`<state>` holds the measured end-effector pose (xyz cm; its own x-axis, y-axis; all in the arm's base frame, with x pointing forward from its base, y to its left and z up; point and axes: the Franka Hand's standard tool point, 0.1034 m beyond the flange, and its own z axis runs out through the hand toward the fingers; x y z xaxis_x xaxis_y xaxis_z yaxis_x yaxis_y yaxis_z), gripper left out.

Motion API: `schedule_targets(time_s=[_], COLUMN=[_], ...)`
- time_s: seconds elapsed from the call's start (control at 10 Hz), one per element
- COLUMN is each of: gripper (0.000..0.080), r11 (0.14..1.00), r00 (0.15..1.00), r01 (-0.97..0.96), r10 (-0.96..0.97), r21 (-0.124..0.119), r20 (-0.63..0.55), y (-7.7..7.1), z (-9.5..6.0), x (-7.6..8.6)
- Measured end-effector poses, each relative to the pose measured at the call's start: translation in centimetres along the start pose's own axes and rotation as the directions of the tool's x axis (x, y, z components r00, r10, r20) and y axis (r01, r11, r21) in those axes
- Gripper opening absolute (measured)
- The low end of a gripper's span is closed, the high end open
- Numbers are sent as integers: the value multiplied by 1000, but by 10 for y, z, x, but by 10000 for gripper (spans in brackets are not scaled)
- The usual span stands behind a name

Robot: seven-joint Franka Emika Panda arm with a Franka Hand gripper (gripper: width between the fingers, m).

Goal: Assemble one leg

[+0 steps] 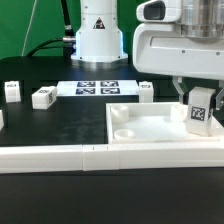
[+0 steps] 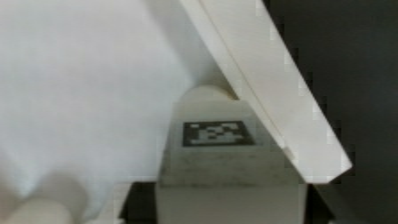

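step: we're seating the leg [image 1: 198, 112] into the panel [image 1: 150, 128], at the panel's corner toward the worktop's [image 1: 60, 125] right edge in the exterior view
fingers: closed on the leg [image 2: 217, 140], gripper [image 1: 196, 96] holding its upper part; leg upright, over the panel
hole: hidden behind the leg, so we can't confirm alignment
advice: we keep it vertical, lower slowly, twist only once it's in
risk: tilted entry jams

The leg [image 1: 199, 112] and panel [image 1: 150, 128] look like smooth white plastic (matt); the table [image 1: 50, 125] is matt black.
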<state>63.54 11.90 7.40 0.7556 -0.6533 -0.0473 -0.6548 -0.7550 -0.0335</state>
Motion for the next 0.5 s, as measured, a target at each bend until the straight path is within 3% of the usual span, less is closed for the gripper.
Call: schedule_targets(time_s=[0.5], gripper=[292], r11=[862], r00=[862], r01=[-507], r10=[507], r21=[6], r20=[1], y=[0], z=[1], x=[-1])
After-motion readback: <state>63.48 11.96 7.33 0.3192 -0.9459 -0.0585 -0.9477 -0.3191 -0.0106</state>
